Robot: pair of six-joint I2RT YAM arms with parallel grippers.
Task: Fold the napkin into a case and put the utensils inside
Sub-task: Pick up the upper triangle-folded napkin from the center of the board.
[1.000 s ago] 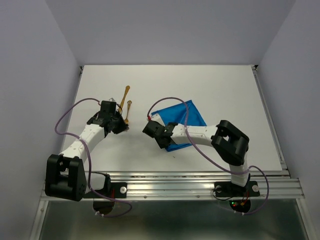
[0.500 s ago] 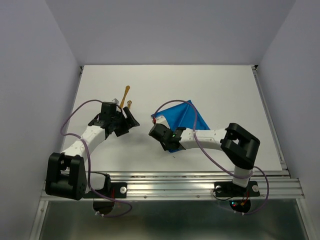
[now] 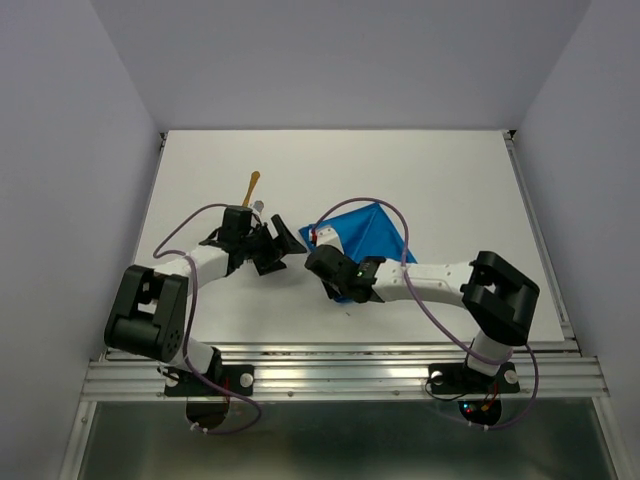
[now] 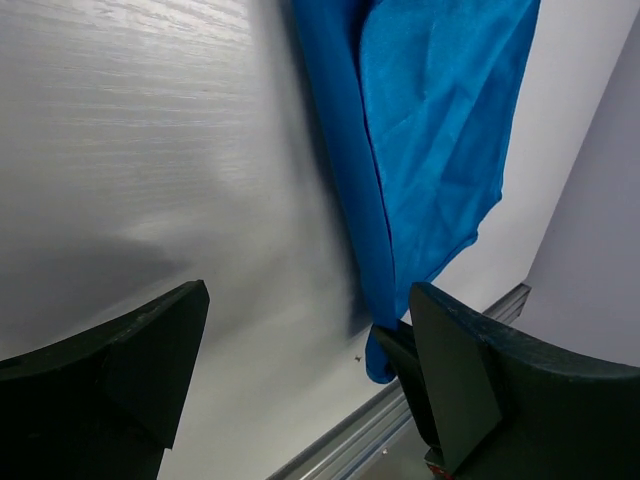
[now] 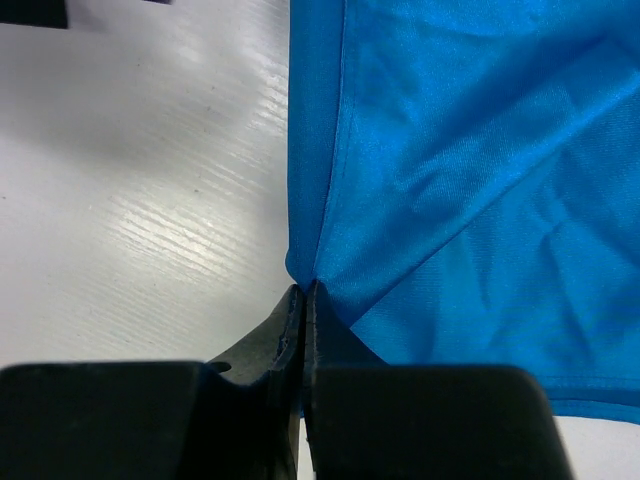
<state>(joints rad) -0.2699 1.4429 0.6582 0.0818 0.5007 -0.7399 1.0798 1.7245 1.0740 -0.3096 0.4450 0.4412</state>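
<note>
The bright blue napkin (image 3: 368,233) lies part-folded right of the table's middle, one flap raised into a peak. My right gripper (image 3: 320,256) is shut on the fold at the napkin's left edge; in the right wrist view the jaws (image 5: 303,296) pinch the blue cloth (image 5: 470,170). My left gripper (image 3: 277,248) stands open just left of the napkin and holds nothing. In the left wrist view its fingers (image 4: 120,370) frame bare table, with the napkin (image 4: 440,130) ahead. One golden utensil (image 3: 251,186) lies behind the left arm, its near end hidden. No case shows.
White tabletop (image 3: 450,180) extends behind and to the right of the napkin. An aluminium rail (image 3: 340,375) runs along the near edge. Pale walls enclose the table on three sides. Purple cables loop over both arms.
My left gripper opened and swung right, away from the utensils toward the napkin. My right gripper shut on the napkin's left edge and rose a little, raising a flap.
</note>
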